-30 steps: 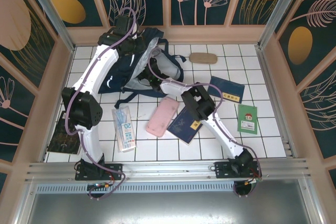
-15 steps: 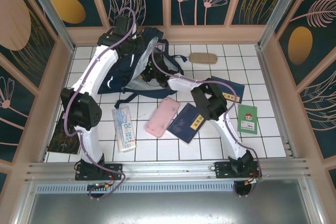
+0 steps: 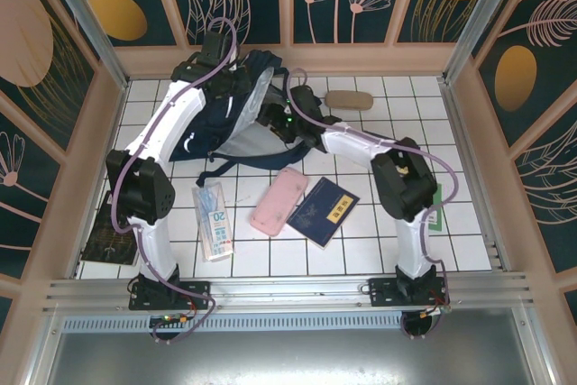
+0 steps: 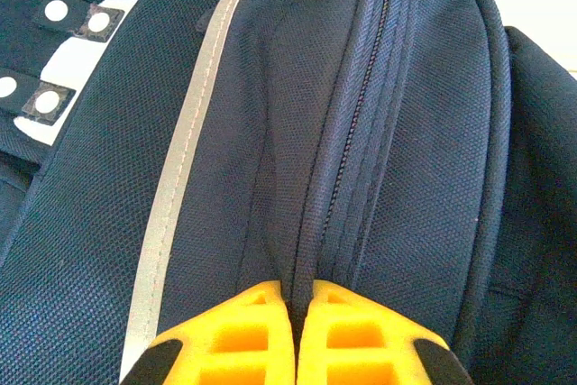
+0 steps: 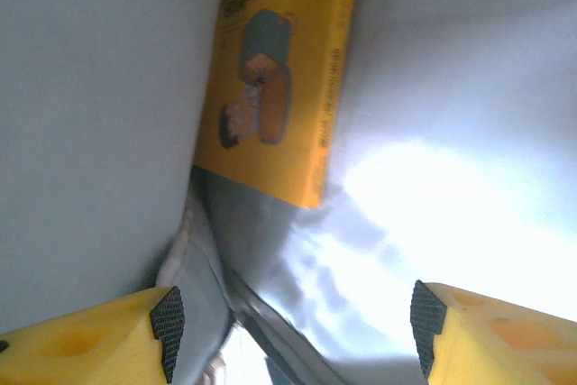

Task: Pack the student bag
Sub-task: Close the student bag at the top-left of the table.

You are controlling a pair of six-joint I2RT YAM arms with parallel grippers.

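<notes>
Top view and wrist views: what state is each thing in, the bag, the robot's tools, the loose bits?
Large navy-blue fabric backpack: mouth open, pale lining showing.
Left tool: shut on the backpack's fabric beside a zip.
Right tool: open, inside the backpack.
Yellow printed box: inside the backpack, against the lining.
Pink oblong pencil case: flat on the tiles, outside.

A pink case (image 3: 279, 202) lies just beside a dark-blue booklet (image 3: 323, 212) (yellow label up).
</notes>
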